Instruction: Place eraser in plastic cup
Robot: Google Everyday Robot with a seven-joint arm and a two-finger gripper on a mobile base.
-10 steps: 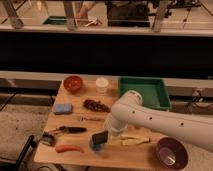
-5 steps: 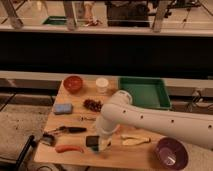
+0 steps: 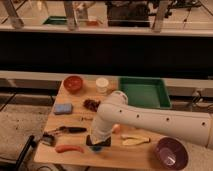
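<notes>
My gripper (image 3: 95, 140) hangs from the white arm over the front middle of the wooden table (image 3: 115, 156). It is closing on the eraser (image 3: 92, 141), a flat black block at its tip. Just under the eraser a bit of blue shows, the rim of the plastic cup (image 3: 97, 148). The eraser hangs over the cup and hides most of it.
A red bowl (image 3: 73, 83), a whitish cup (image 3: 102, 85) and a green tray (image 3: 144, 92) stand at the back. A light-blue pad (image 3: 63, 108), a black-handled tool (image 3: 70, 130) and a red-orange piece (image 3: 69, 148) lie left. A banana (image 3: 134, 141) and a purple bowl (image 3: 171, 152) lie right.
The arm has swung a little to the left, bringing the eraser over the blue cup. Nothing else on the table has moved.
</notes>
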